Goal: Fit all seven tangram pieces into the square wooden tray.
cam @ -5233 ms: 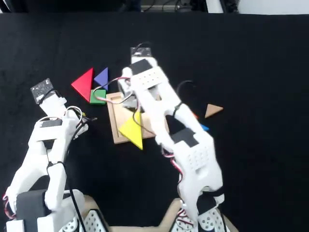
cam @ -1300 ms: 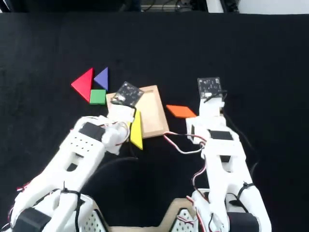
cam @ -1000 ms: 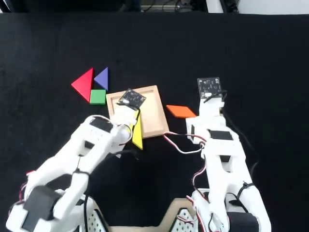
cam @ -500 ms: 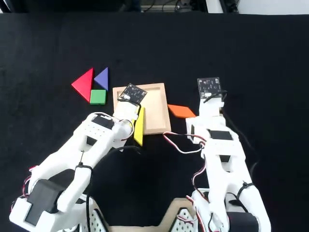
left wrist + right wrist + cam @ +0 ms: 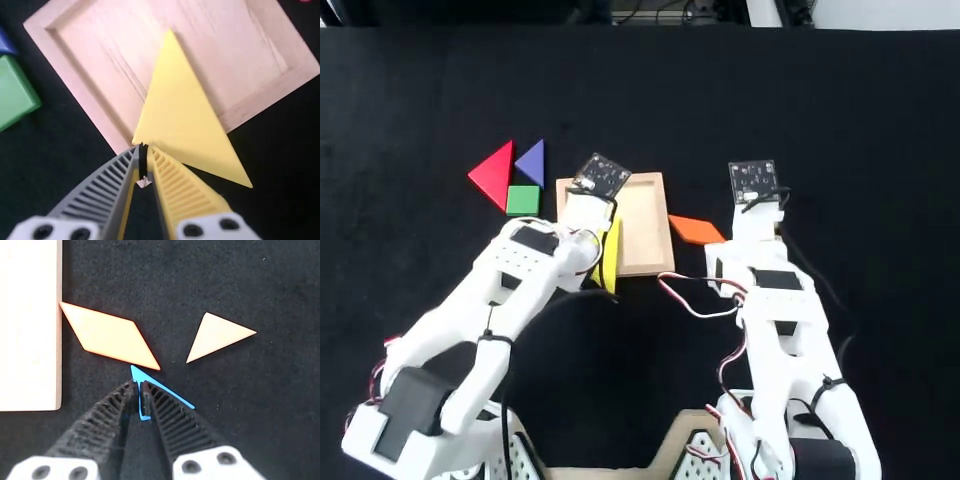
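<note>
Tray (image 5: pixel 645 215) has slid right and squared up. High view: yellow triangle (image 5: pixel 611 255) tilted across its near rim, orange parallelogram (image 5: pixel 697 229) touching right. Left wrist: left gripper (image 5: pixel 141 148) fingers pinched on that triangle's corner. Right wrist adds tan triangle (image 5: pixel 217 335) and blue triangle (image 5: pixel 167 394) under right gripper (image 5: pixel 138 387), fingers together.

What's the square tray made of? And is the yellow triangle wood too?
The tray looks like pale, unpainted wood: grain lines run across its floor. The yellow triangle has a smooth, even, matte face with no grain showing, so it may be painted wood or plastic; I cannot tell which.
</note>
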You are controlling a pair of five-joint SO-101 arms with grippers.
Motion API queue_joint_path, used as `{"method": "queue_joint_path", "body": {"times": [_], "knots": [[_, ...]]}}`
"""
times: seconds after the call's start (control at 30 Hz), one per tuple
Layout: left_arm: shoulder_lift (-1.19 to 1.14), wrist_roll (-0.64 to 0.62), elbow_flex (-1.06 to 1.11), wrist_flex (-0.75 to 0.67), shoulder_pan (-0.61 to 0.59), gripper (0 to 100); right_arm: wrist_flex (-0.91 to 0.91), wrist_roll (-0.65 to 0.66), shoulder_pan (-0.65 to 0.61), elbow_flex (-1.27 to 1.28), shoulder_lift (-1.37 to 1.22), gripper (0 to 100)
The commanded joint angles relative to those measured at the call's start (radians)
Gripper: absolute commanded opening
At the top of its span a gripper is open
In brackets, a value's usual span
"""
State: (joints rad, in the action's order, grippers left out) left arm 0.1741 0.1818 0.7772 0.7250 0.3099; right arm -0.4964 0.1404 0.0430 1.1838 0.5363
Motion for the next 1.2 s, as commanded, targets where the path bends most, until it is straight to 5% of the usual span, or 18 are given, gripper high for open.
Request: {"method": "queue_joint_path", "body": {"times": [0.0,0.37,0.67,1.17], "knots": [[-0.040,0.009,-0.071,-0.011,-0.033,4,0.021,0.006,0.003,-0.002,0.028,1.1],[-0.127,0.046,-0.142,0.003,-0.154,4,0.021,0.006,0.003,-0.004,0.028,1.1],[-0.129,0.031,-0.163,0.002,-0.035,4,0.021,0.006,0.003,-0.004,0.028,1.1],[-0.130,-0.002,-0.171,0.038,-0.030,4,0.021,0.006,0.003,-0.004,0.028,1.1]]}}
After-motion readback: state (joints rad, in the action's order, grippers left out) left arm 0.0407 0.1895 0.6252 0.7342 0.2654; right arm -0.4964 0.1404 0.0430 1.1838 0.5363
